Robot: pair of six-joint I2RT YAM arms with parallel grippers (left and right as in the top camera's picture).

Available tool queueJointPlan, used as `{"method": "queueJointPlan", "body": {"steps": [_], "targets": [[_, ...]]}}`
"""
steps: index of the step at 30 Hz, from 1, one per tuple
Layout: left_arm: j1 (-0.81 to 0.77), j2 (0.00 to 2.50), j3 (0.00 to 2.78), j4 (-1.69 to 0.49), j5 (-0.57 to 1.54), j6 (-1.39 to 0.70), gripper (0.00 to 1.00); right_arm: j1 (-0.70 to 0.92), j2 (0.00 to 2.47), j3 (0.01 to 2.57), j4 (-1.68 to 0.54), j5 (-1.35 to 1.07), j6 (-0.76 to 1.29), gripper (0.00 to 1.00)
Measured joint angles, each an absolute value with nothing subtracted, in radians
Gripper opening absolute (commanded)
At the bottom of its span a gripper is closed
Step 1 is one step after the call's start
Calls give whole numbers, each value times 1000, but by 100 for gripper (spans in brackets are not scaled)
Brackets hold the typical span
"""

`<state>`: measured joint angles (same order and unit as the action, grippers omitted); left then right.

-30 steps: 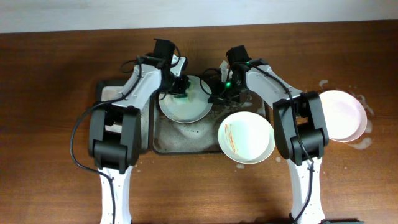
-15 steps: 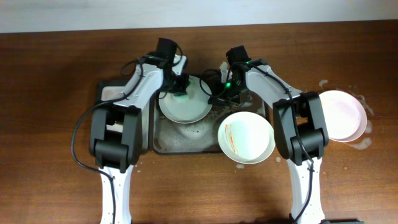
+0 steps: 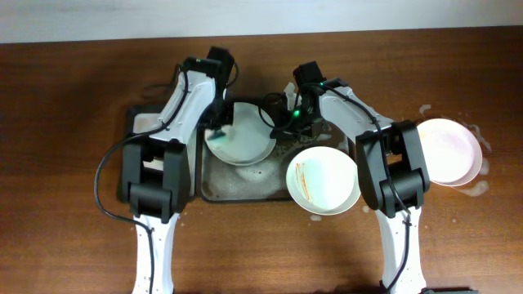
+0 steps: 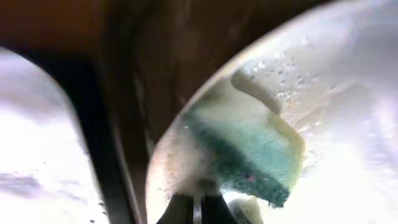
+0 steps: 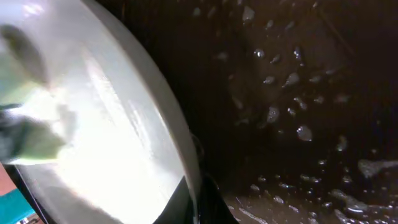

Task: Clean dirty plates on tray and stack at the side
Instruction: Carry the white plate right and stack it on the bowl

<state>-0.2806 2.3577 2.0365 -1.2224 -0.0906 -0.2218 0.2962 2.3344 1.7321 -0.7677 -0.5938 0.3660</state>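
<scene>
Since the earlier overhead frame, the left claw has swung from the far edge of the pale plate round to its left rim, carrying the sponge with it. Its fingers stand narrow, and I judge them pinched on the sponge's lower edge, which lies flat against the wet plate face. The right claw is closed tight on the plate's right rim, holding it tilted over the tray. So the scrub of this plate looks to be in mid-course, with suds and drops on its surface. A streaked plate, marked with orange lines, sits over the tray's near right corner and seems not yet washed. Well to the right, the pink plates lie stacked on the bench in a damp patch, apparently done. By my reckoning, two plates remain to clean and stack.
</scene>
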Motion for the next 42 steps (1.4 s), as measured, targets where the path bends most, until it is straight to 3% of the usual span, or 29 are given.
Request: {"method": "queueJointPlan", "body": {"steps": [5, 12, 18, 22, 28, 32, 42], "targets": [[-276, 2365, 2294, -1323, -159, -229, 0, 296, 2334, 1732, -777, -595, 363, 4], [-278, 2365, 2416, -1426, -157, -229, 0, 295, 2321, 1731, -801, -567, 356, 4], [-278, 2365, 2416, -1416, -105, -229, 0, 266, 1940, 1703, -977, -38, 340, 4], [-279, 2365, 2416, -1409, -78, -229, 0, 286, 1888, 1703, -1067, 429, 384, 4], [-281, 2365, 2416, -1411, -78, -229, 0, 611, 1841, 1703, -1108, 1156, 461, 4], [-282, 2365, 2416, -1410, -78, -229, 0, 651, 1841, 1703, -1108, 1268, 471, 4], [-282, 2365, 2416, -1410, -78, -229, 0, 651, 1841, 1703, -1111, 1284, 472, 4]]}}
